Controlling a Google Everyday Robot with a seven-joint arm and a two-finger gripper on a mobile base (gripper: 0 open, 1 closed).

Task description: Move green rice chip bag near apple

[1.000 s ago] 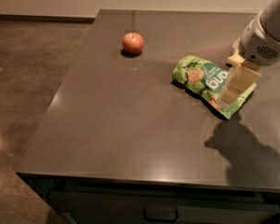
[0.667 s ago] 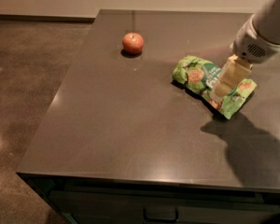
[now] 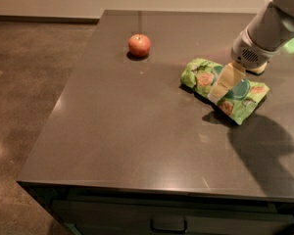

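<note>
Two-finger gripper point(image 3: 236, 84), fingers spread over crinkled bright-green rice chip bag point(image 3: 201, 77), nothing clamped yet: shallow pinch on slick foil risks slippage before reaching small red apple point(image 3: 139, 45).

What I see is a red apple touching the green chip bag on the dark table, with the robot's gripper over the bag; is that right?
Not quite. The camera view shows the apple lying apart from the green rice chip bag, with bare table between them. The gripper is indeed over the bag.
</note>
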